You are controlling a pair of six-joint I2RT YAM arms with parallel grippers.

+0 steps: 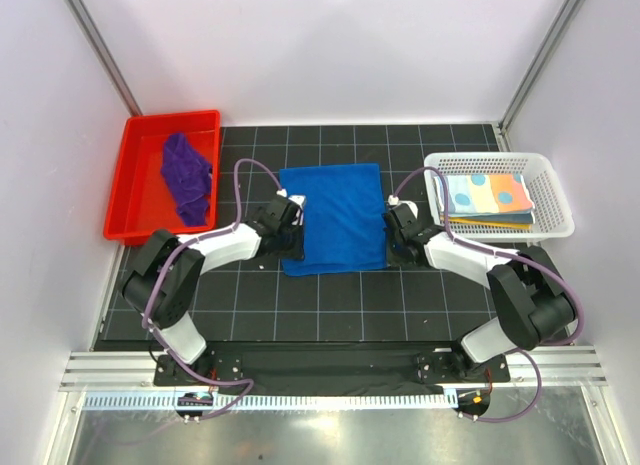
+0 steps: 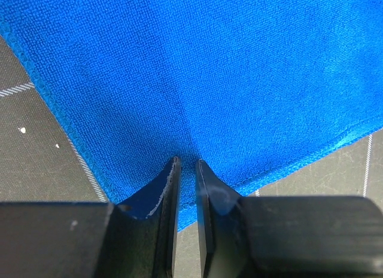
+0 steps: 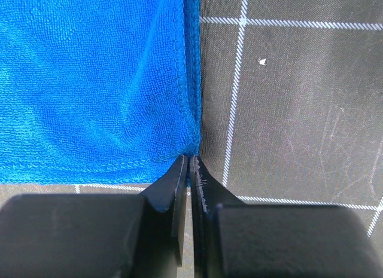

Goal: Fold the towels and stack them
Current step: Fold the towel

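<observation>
Overhead view: bright, even, diffuse light from above. The white walls (image 1: 330,45) are slightly washed out. Shadows on the dark counter (image 1: 330,305) are soft and short. Mild glare shows on the metal strip (image 1: 320,435) at the near edge.

Wrist views: the blue towel (image 2: 227,81) is sharp, its weave legible and its colour saturated. The left end effector (image 2: 188,162) and right end effector (image 3: 187,158) read near-black with a pale sheen, soft in focus toward the bottom edge.
</observation>
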